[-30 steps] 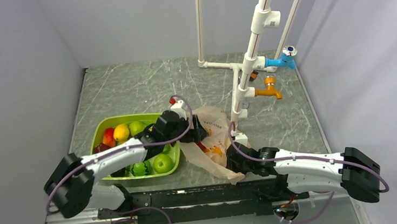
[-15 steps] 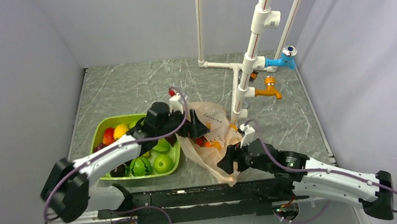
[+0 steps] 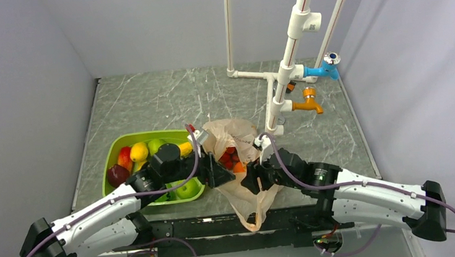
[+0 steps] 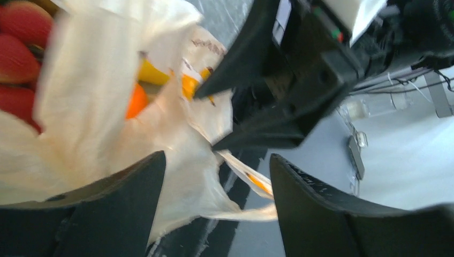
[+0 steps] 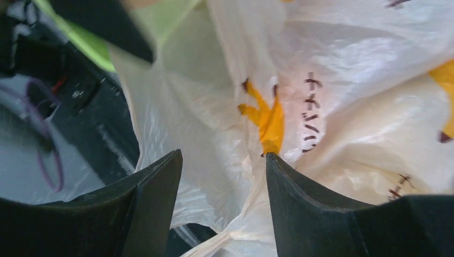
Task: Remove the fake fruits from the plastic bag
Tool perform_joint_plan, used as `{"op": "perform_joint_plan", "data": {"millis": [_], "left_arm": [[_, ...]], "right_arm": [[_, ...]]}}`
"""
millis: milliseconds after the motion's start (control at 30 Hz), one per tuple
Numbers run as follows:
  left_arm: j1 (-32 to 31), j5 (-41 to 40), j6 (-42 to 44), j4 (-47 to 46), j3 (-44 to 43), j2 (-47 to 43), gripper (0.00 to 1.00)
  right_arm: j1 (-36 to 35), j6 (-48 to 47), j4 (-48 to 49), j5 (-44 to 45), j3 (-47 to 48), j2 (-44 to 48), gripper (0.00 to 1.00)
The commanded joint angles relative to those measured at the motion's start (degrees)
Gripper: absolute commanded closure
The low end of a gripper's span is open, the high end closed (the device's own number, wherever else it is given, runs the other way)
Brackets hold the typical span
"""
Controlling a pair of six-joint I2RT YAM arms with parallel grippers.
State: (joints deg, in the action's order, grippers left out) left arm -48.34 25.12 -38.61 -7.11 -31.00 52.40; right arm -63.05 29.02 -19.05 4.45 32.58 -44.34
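Jaws of both arms parted at the plastic bag [image 3: 242, 133], which sits at the near edge of the bench [image 3: 148, 98].
Detail: the left jaws stand wide apart, with bag film behind and between the fingers. The right jaws are likewise apart, with film lying in the gap beside a finger [image 5: 147, 214]. Printing on the bag consists of orange marks [image 5: 267, 120] and a column of dark characters [image 5: 309, 107], which are not legible. Its open mouth shows a bunch of red balls [image 3: 230, 156] and an orange fruit [image 3: 239, 166]. Just left of the bag, the green tub [image 3: 111, 160] holds loose fruits [image 3: 139, 152] in yellow, red, dark red and green.
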Motion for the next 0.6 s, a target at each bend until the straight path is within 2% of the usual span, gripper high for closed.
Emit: {"op": "perform_joint_plan", "data": {"millis": [0,33,133,267,367,500,567], "left_arm": [[-5.87,-6.35,0.33,3.32,-2.84,1.19,0.29],[-7.01,-7.15,0.33,3.26,-3.18,2.55,0.32],[-9.94,-10.03,-0.11,1.55,-4.14,6.23,0.35],[-14.43,-17.33,-0.41,0.44,-5.98,10.39,0.39],[-16.66,-26.87,-2.04,3.36,-7.36,12.5,0.29],[-17.4,-32.8,-2.27,2.01,-7.26,14.68,0.28],[-17.41,-35.3,-1.82,5.02,-8.72,15.31,0.3]], "right_arm": [[-0.12,-0.36,-2.35,13.58,6.69,-0.93,0.39],[-0.14,-0.07,-3.63,15.87,7.39,-1.1,0.37],[-0.1,1.23,-7.54,18.68,8.84,-3.12,0.23],[-0.82,0.99,-7.5,22.99,7.78,-6.06,0.14],[-0.85,0.92,-6.68,28.31,7.01,-8.3,0.13],[-0.84,2.16,-6.34,36.71,7.79,-12.97,0.18],[-0.85,3.4,-8.49,40.59,9.41,-15.24,0.23]]}}
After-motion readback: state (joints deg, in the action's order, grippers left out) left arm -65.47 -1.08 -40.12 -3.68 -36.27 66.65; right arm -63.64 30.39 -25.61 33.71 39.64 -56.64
